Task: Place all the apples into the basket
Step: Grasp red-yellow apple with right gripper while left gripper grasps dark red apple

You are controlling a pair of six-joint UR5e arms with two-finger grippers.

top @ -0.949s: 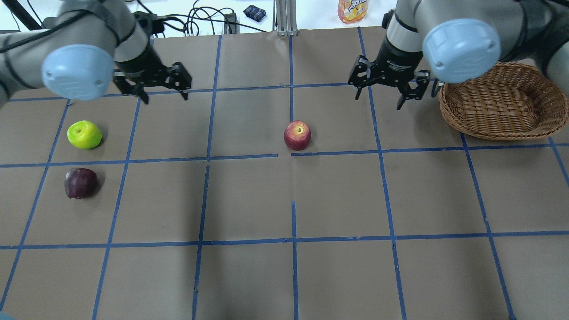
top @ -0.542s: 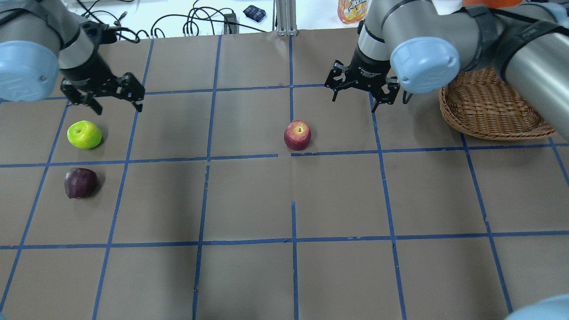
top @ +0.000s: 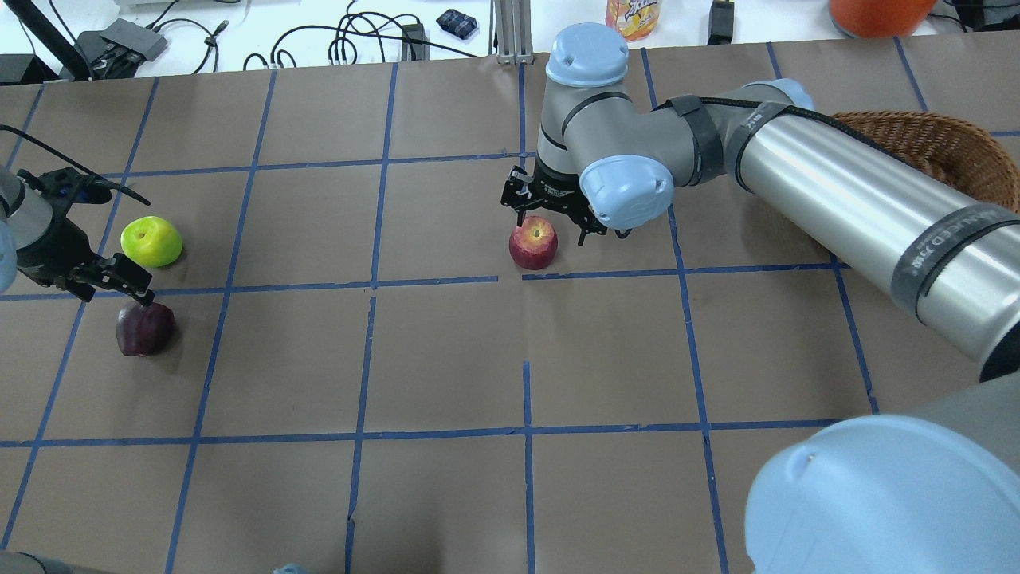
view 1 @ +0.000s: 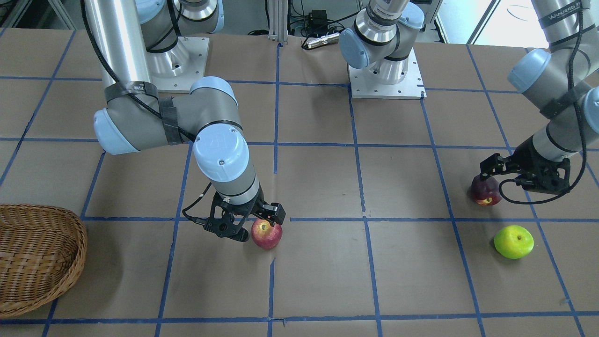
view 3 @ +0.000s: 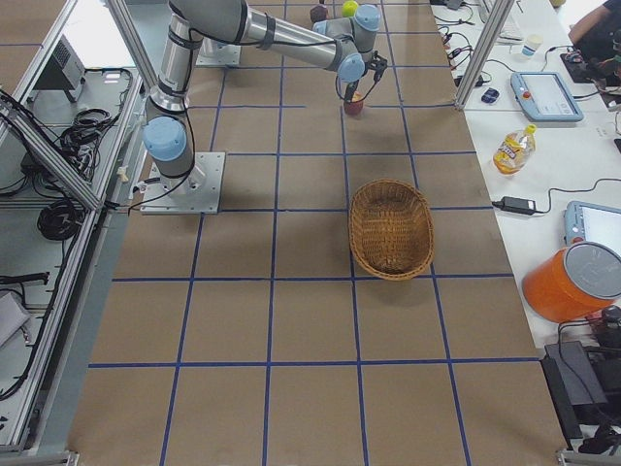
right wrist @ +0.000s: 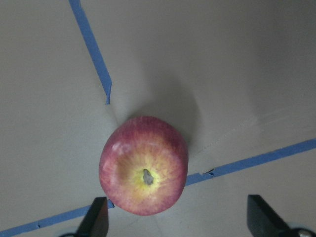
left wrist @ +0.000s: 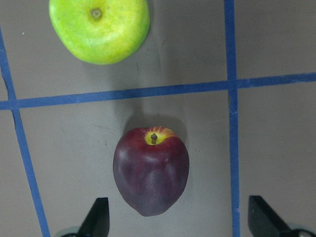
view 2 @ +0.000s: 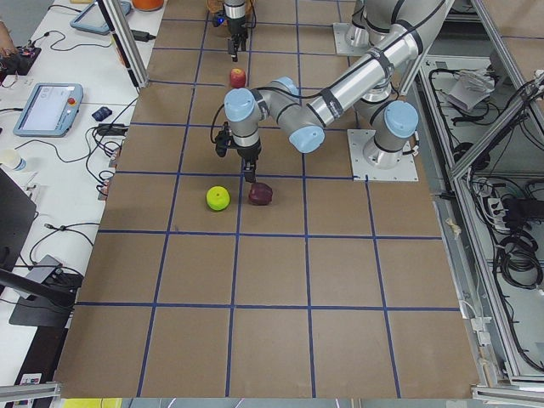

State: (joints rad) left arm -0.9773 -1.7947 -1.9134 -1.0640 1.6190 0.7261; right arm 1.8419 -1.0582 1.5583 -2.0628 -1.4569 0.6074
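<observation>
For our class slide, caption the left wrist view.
Open left gripper above the maroon apple; green apple beyond the tape line.

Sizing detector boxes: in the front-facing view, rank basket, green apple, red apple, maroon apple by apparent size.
1. wicker basket, even cropped
2. green apple, slightly wider
3. red apple and maroon apple: alike; left tool hides part of the maroon one

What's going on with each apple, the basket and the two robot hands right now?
Red apple: on the table, not gripped.
Dark apple: on the table, not gripped.
Green apple: on the table, nothing over it.
Basket: empty.
Left hand: open, above the dark apple.
Right hand: open, above the red apple.
</observation>
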